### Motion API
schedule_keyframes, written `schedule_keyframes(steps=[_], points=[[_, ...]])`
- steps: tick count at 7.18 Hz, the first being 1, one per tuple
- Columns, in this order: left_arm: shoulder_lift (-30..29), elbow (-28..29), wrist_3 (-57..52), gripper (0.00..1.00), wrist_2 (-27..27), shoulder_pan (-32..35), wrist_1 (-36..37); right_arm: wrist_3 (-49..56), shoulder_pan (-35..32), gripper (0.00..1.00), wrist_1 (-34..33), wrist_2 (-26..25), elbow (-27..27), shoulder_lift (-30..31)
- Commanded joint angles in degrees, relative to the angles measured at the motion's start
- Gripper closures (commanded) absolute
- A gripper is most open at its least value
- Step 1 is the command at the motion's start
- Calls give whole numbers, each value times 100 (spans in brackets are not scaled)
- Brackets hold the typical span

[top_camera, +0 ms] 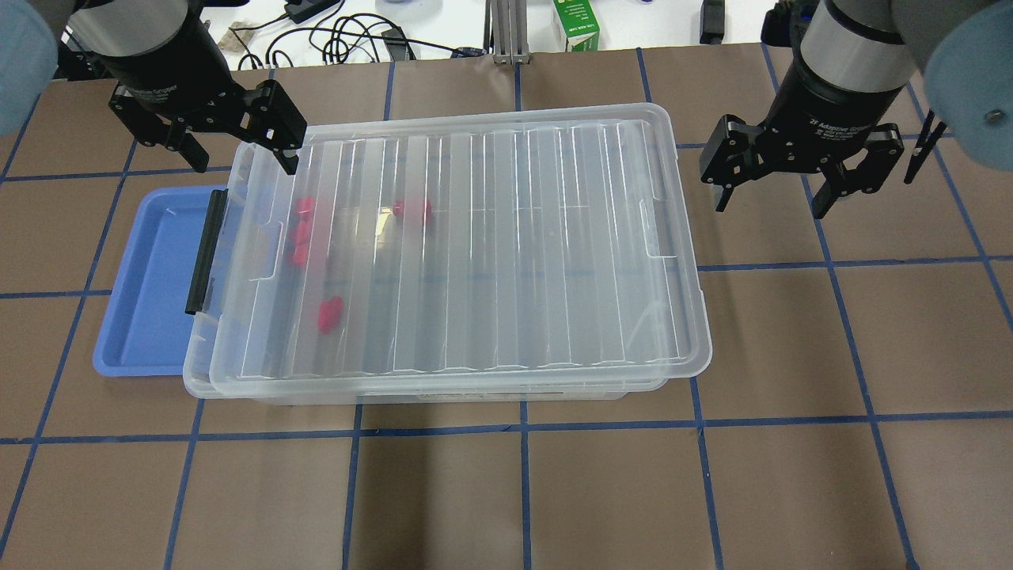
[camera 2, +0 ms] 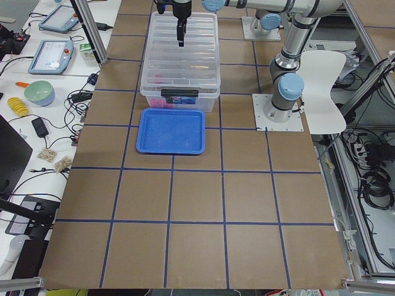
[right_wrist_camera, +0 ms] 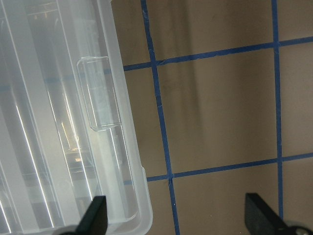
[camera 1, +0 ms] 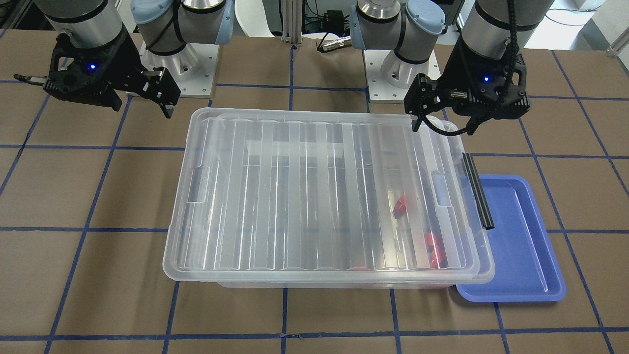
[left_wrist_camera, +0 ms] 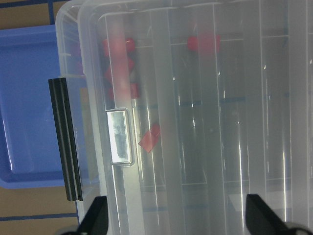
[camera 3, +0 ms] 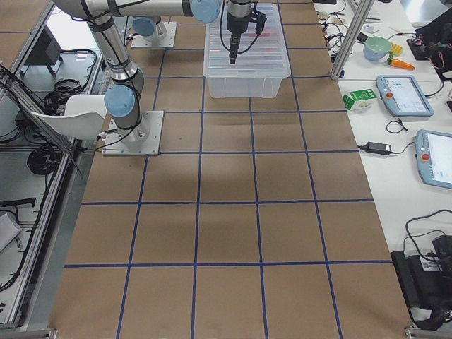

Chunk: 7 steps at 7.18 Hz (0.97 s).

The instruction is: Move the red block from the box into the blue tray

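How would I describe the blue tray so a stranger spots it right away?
Find the big clear lidded box in the middle of the brown table. At its end on the robot's left lies the blue tray. It is shallow and solid blue, unlike the tall see-through box.

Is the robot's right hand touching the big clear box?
Apart. The overhead view shows a strip of bare brown table between the right hand and the box's edge.

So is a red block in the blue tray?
No, the blue tray has no block in it; the red blocks sit inside the box.
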<state>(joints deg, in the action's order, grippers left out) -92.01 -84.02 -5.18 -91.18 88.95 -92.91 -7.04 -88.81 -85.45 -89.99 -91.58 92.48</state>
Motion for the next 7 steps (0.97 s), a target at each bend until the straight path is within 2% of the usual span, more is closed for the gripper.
schedule_keyframes(steps=[1, 7], points=[[-1, 0, 0, 0, 3, 0, 1, 0, 4, 0, -6, -1, 0, -2], [8, 0, -9, 0, -5, 0, -8, -88, -5, 0, -15, 122, 9, -19]])
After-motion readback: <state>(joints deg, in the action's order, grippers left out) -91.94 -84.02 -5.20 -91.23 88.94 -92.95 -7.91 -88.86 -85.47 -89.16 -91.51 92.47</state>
